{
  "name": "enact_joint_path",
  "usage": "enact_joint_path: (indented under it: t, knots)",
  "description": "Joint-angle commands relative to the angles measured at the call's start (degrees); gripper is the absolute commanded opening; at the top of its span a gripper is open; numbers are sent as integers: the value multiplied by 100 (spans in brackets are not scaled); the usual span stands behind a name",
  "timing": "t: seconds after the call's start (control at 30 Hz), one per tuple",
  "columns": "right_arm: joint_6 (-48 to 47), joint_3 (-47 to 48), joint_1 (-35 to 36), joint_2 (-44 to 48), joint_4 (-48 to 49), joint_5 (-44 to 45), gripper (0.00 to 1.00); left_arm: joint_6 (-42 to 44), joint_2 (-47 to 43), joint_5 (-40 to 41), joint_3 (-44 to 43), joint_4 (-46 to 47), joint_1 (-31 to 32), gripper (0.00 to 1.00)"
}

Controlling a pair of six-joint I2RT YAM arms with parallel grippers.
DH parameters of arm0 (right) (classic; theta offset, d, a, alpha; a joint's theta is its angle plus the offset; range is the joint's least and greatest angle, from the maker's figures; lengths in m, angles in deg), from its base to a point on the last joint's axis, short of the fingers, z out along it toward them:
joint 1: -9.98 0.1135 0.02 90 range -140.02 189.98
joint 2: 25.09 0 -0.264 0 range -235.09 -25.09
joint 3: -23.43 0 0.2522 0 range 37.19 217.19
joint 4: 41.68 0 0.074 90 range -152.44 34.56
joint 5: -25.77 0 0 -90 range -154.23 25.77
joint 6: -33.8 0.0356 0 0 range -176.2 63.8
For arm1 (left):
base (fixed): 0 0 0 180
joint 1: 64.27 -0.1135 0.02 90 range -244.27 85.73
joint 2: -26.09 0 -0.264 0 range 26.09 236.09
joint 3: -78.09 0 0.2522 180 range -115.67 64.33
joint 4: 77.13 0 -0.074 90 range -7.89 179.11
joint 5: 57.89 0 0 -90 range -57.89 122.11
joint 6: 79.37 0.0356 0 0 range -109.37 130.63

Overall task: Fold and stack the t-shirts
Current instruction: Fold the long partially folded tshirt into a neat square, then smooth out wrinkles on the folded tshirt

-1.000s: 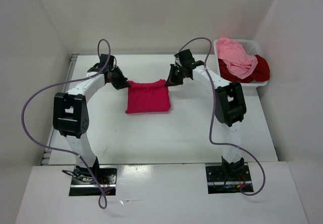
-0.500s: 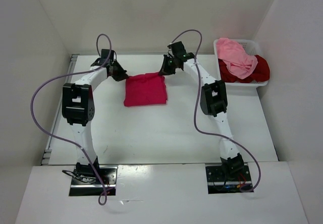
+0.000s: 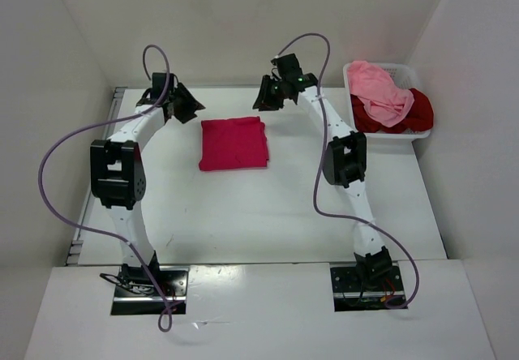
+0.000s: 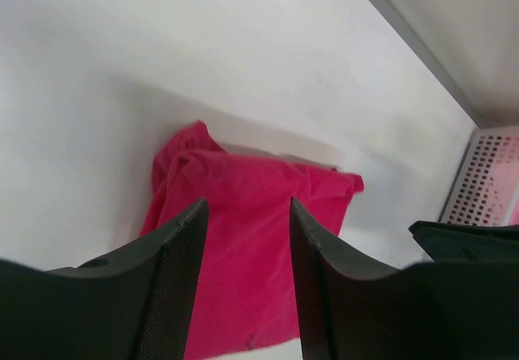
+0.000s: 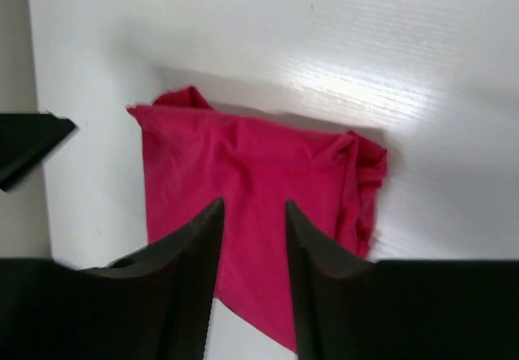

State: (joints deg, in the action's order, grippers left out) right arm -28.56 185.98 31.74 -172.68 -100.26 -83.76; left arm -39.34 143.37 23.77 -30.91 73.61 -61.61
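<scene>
My left gripper (image 3: 188, 105) and right gripper (image 3: 260, 100) stand apart, empty; the folded crimson-pink t-shirt (image 3: 234, 143) lies at four o'clock from the left, seven o'clock from the right.

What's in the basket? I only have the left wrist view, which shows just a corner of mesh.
Observer: A crumpled light pink t-shirt lies over a dark red t-shirt in the basket.
Operator: Is the right gripper holding the crimson one?
Observer: No. The right gripper is open and empty, near the far right corner of the crimson-pink t-shirt.
Operator: How does the fold look?
Observer: From above, it's a neat rectangle lying flat on the table.
</scene>
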Motion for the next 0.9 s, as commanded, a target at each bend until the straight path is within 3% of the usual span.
enact_joint_path:
  t: [0.0, 0.1, 0.17, 0.43, 0.73, 0.87]
  knots:
    - [-189, -883, 83, 783, 163, -76, 32, -126, -653, -185, 627, 452, 120, 52]
    - [4, -2159, 249, 1232, 797, -446, 8, -126, -653, -474, 963, 654, 323, 47]
    - [5, -2302, 311, 1101, 913, -639, 4, -126, -470, -545, 1095, 707, 438, 44]
    - [5, -2758, 417, 749, 1036, -499, 1, 32, 313, -458, 499, 760, 490, 44]
    - [57, -3734, 417, 925, 1432, -280, 0, 137, 999, -265, 50, 619, -72, 44]
    - [5, -3735, 417, 1039, 1432, -280, 0, 15, 622, -396, 365, 891, -72, 51]
